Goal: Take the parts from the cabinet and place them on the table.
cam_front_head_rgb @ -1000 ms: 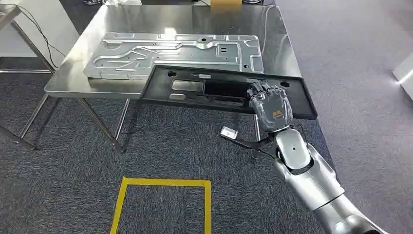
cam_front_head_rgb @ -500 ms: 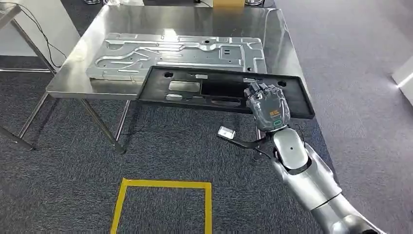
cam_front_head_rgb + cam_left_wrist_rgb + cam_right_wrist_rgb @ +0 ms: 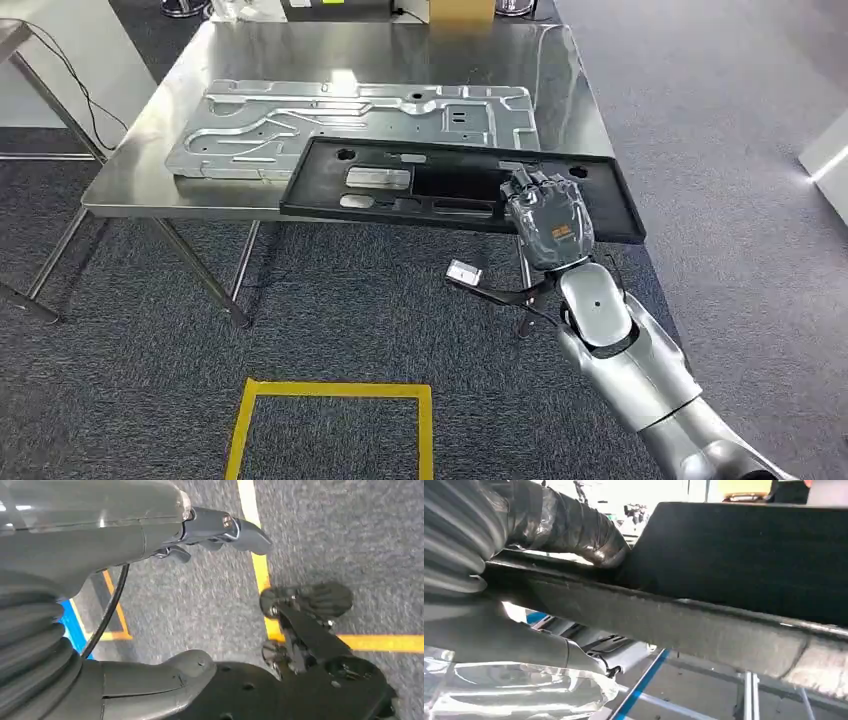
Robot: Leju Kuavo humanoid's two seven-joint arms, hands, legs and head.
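Right hand (image 3: 548, 215): raised at the end of the silver right arm, fingers curled over the near edge of a black panel and gripping it; the right wrist view shows the thumb wrapped against the panel's rim.
Left hand (image 3: 215, 527): hanging low over the grey carpet, its fingers apart, holding nothing that can be seen.
Floor below the right hand: grey carpet with a square outline of yellow tape (image 3: 335, 420), nearer the robot than the counter.
Black panel (image 3: 440, 185): a long, flat, dark part with cut-out openings, stretching away to the left of the right hand. Its far edge lies over the counter; its near edge and right end overhang the carpet, carried by the hand.
Counter (image 3: 560, 90): a shiny steel top on thin legs, just beyond the right hand.
Silver panel (image 3: 350, 120): a large pressed-metal part lying flat on the counter, just past the black panel; the two appear to overlap slightly at the edges.
Step in hand: by my reading, the placing stage, with the black panel brought to the counter but not yet fully supported.
Next move: likely push the panel further onto the counter, lower it flat, then open the fingers. Letting go too early could tip it off the edge.
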